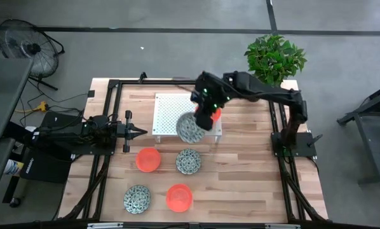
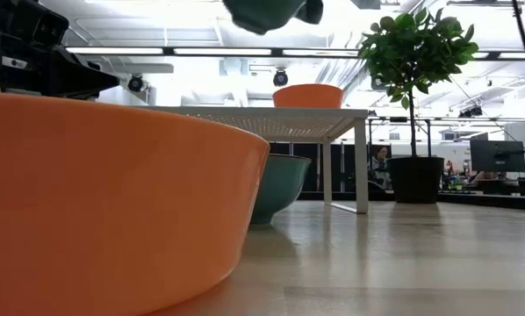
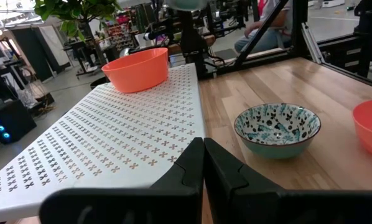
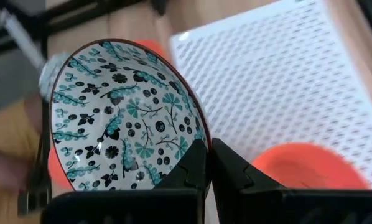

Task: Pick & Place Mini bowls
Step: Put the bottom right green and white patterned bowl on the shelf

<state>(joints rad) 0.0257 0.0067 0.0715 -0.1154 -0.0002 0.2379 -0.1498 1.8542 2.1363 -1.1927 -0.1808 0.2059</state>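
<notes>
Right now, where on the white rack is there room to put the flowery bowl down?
Most of the white rack is bare, on the side toward the left gripper. It's crowded at the corner with the orange bowl, where the right gripper holds the patterned bowl in the air.

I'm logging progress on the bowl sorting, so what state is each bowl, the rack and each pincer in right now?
Right pincer: shut on patterned bowl's rim, above the white rack.
Held patterned bowl: lifted, tilted.
Orange bowl on rack: upright, empty.
White rack: standing, one bowl on it.
Middle patterned bowl: on table, upright.
Front patterned bowl: on table.
Two orange bowls: on table.
Left pincer: shut, empty, parked left.
</notes>
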